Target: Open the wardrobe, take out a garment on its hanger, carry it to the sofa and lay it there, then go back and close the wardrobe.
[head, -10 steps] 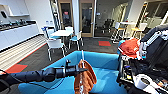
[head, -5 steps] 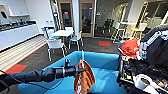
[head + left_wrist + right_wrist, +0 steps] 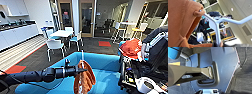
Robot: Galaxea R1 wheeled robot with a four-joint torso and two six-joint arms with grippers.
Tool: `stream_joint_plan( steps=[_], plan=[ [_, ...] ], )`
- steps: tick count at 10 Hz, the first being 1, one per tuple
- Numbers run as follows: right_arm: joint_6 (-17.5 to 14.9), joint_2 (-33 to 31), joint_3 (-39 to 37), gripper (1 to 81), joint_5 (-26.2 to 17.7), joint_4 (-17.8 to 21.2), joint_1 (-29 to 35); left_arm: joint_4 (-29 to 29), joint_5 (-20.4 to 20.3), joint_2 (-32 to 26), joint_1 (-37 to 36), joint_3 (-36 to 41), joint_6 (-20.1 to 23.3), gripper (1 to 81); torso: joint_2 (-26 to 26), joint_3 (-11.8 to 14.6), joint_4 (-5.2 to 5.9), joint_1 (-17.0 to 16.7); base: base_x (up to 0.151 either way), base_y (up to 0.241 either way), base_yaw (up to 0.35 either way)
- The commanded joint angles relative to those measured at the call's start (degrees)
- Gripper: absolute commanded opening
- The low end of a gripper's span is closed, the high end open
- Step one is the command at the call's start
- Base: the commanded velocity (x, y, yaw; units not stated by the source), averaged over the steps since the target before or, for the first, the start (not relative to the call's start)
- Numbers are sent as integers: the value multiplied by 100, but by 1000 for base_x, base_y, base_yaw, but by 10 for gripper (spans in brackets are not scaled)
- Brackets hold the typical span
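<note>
Laying step: left gripper [image 3: 80, 70] pinching hanger [image 3: 82, 60], garment [image 3: 84, 78] dangling over sofa [image 3: 107, 62] seat, 12 o'clock from robot. Next, prob: lower, release flat. Right claw: can't tell.

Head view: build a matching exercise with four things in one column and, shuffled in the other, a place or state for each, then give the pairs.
1. garment
2. sofa
3. white table
4. red floor patch

A. ringed by white chairs
B. hanging from the left gripper on a hanger
C. on the dark carpet near the doors
D. directly below the garment

Pairs: 1-B, 2-D, 3-A, 4-C
</note>
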Motion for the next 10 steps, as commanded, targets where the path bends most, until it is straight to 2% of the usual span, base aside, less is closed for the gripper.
stream_joint_plan(
  steps=[1, 5, 8, 10],
  plan=[
    [0, -60, 26, 811, -272, -48, 55, 137, -562, -38, -952, 211, 58, 10, 0, 0, 0, 0, 86, 0, 0],
    [9, -60, 26, 811, -272, -48, 64, 137, -562, -29, -944, 211, 58, 10, 0, 0, 0, 0, 83, 0, 0],
    [-8, -52, 18, 811, -272, -66, 64, 137, -580, -38, -944, 220, 58, 10, 5, 0, 0, 6, 0, 0, 0],
    [-8, -43, 18, 811, -272, -66, 64, 137, -588, -38, -952, 185, 58, 10, 2, -510, 0, 2, 0, 0, 0]
  ],
)
